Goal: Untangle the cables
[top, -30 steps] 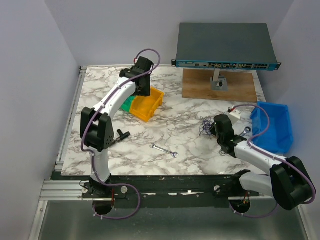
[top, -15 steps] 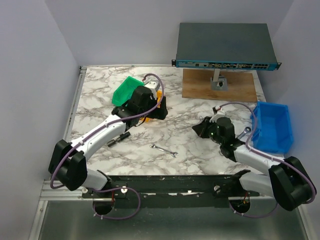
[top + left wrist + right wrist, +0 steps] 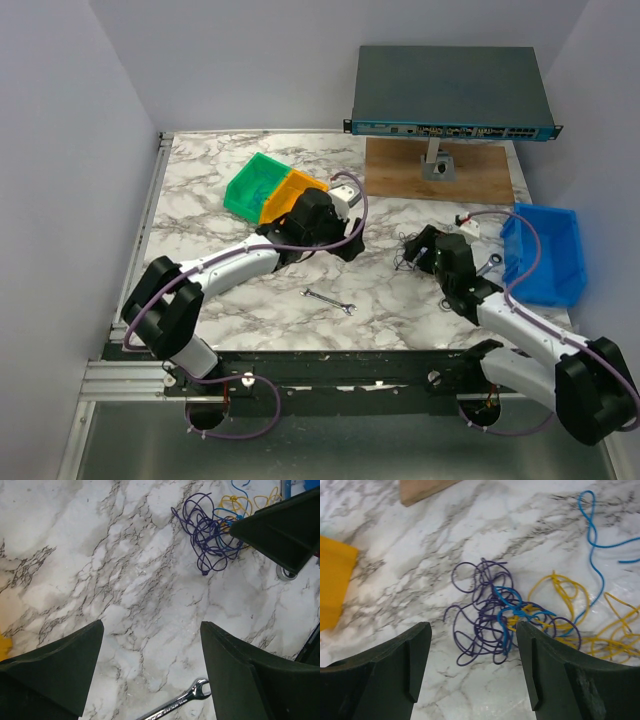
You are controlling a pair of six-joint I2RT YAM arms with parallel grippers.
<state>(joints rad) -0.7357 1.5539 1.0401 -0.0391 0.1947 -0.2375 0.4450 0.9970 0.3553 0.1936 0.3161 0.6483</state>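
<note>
A wrench (image 3: 329,300) lies near on the marble tabletop (image 3: 200,190), and just beyond it the left pincer (image 3: 150,625) and the right pincer (image 3: 473,627) both stand released and empty, the left one apart from the cables (image 3: 512,612), the right one hovering close above them. The cables lie right of the middle, near the blue bin (image 3: 545,255), with purple, blue and yellow wires in one knot, so I judge nearly all the untangling remains

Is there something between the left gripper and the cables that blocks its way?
Nothing visible does. Only bare table lies between the open left gripper and the cables. The wrench lies to the side of that path, and the open right gripper hangs over the bunch's far side.
</note>
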